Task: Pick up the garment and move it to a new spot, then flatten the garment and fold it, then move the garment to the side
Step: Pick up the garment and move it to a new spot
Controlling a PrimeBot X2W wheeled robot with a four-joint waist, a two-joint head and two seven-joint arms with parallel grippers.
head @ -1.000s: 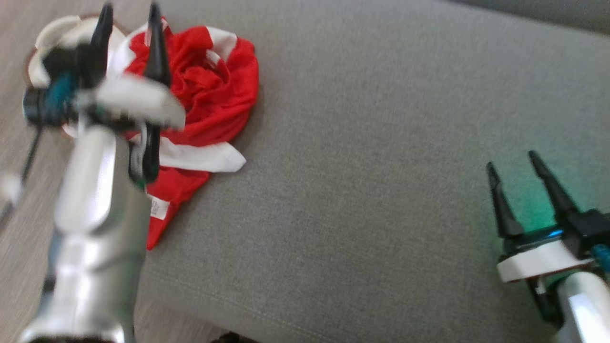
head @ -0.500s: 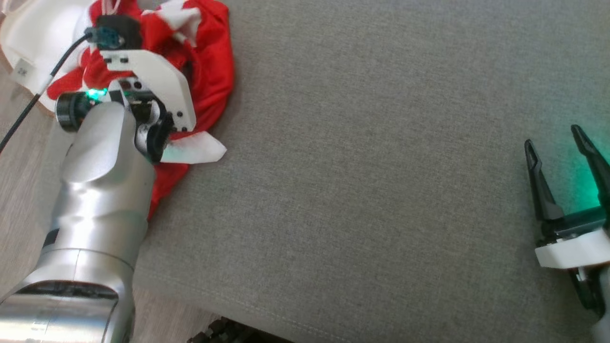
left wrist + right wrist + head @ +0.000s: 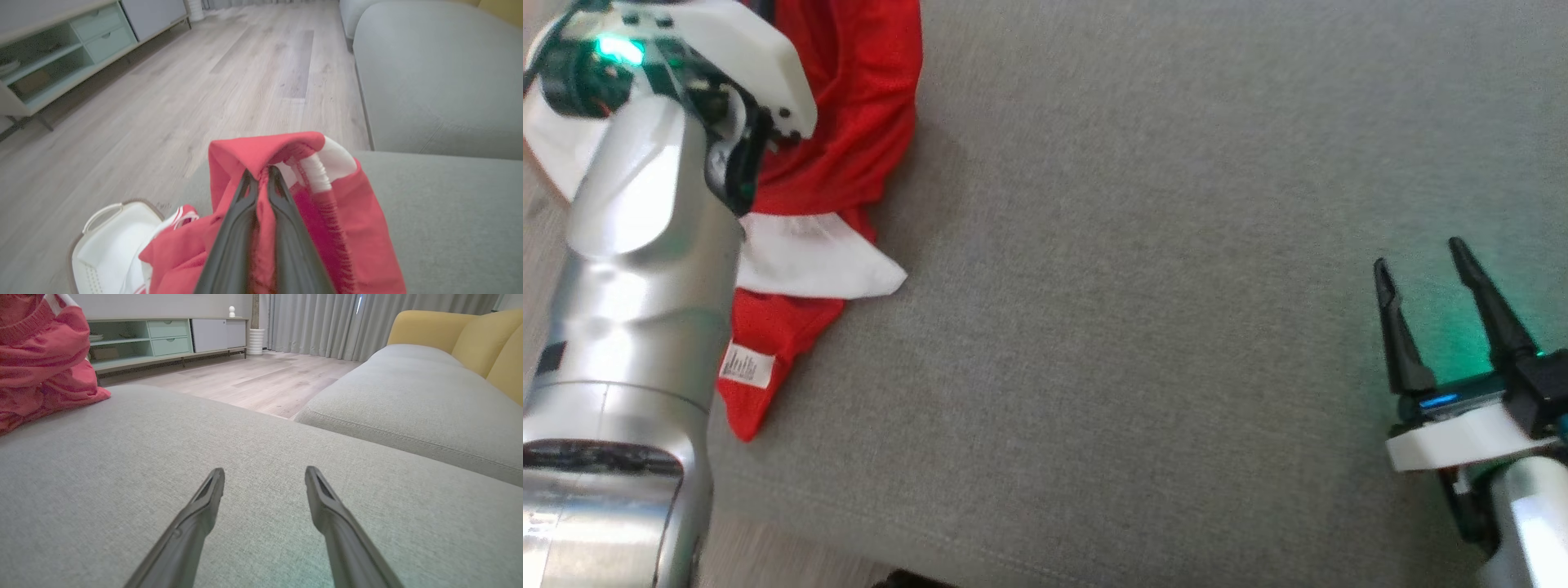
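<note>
**Garment gripped; the moving and folding are yet to do**

The red-and-white garment (image 3: 849, 122) sits bunched and partly lifted at the left edge of the grey sofa cushion (image 3: 1135, 286), beside a white basket (image 3: 102, 245). The left gripper (image 3: 261, 175) pinches a red fold between pressed-together jaws. Relocating, flattening, folding and setting aside remain. The right gripper (image 3: 1419, 255) hovers with jaws spread, well apart from the cloth.
</note>
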